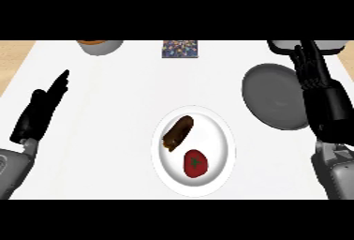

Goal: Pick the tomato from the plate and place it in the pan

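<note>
Right hand (333, 112) open at the pan, tomato (195, 163) on the plate

Right hand comes in along the right side of the view, black fingers (311, 65) stretched out straight and pointing toward the far edge of the surface (104, 117), and it has hold of nothing. It overlaps the right rim of the grey pan (273, 93); whether it touches the pan, I cannot tell from this angle.

Over on the other side, the left hand (34, 117) rests near the left edge, fingers straight and up, nothing in it, well apart from everything else.

Now the tomato: red, with a dark green stem spot, lying on the near part of the white plate (214, 140) in the middle of the surface. Just beyond it on the same plate lies a long brown piece of food (178, 132), set at a slant, close to the tomato but apart from it. The pan sits to the right of the plate and farther off, near it but not touching.

Along the far edge stand a bowl (100, 46) with something orange inside and a small patterned square (182, 48).
</note>
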### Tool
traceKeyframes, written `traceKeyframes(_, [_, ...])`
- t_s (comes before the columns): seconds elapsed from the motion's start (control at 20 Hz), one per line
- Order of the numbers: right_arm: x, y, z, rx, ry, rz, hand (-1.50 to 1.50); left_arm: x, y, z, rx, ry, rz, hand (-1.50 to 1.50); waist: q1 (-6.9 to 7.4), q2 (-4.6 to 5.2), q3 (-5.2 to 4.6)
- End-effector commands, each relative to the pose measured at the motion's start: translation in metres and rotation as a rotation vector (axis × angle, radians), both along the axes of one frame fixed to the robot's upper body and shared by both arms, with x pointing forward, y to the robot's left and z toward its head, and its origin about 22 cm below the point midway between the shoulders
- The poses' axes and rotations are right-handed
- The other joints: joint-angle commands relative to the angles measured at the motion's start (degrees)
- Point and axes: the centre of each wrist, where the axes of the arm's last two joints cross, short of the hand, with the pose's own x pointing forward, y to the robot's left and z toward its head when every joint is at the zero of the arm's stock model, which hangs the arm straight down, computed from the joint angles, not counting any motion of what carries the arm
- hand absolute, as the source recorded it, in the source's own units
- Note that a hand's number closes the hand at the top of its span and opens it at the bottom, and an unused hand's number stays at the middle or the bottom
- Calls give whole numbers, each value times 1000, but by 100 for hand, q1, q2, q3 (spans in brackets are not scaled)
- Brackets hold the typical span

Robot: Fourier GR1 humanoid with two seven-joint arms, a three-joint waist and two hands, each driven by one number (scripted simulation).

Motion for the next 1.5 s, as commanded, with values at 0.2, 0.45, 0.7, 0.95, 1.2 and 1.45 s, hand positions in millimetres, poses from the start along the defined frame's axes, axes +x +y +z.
traceKeyframes(0.2, [-10,75,-60,-30,260,666,150,10,-45,21,-216,-230,-63,0,571,113,2])
traceKeyframes(0.45, [-32,34,-111,-163,66,573,-150,-1,-38,-16,-337,-237,25,0,4,21,1])
traceKeyframes(0.7, [-28,-26,-98,-303,-94,474,-150,-8,-34,-12,-339,-240,25,0,-3,-9,-1])
traceKeyframes(0.95, [-16,-60,-19,-539,-21,576,-150,-11,-31,-8,-341,-230,27,0,-12,-30,-9])
traceKeyframes(1.2, [-4,-45,46,-792,22,582,-150,-6,-40,-10,-339,-240,21,0,14,-23,-15])
traceKeyframes(1.45, [-14,-3,95,-794,-9,583,-150,-4,-49,0,-358,-235,25,0,3,-30,-9])
